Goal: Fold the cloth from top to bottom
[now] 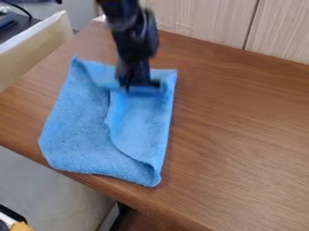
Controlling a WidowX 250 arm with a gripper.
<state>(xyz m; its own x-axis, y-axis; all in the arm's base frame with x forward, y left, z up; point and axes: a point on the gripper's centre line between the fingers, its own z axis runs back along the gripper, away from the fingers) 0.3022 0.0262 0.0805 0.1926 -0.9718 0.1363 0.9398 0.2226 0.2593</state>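
The blue cloth [81, 131] lies on the brown wooden table, its long side running from the upper part of the view down toward the front edge. A loose flap with a curved edge lies over its right part, and a raised fold runs down the middle. At the cloth's upper end, right of its top left corner, the black gripper [142, 85] hangs down against the fabric. It is blurred, and whether it holds any cloth cannot be made out.
The wooden table [241, 135] extends to the right of the cloth, with a pale wood-grain panel [205, 18] behind it. Its front left edge runs close below the cloth. A beige box-like object [36, 54] stands beyond the table's left edge.
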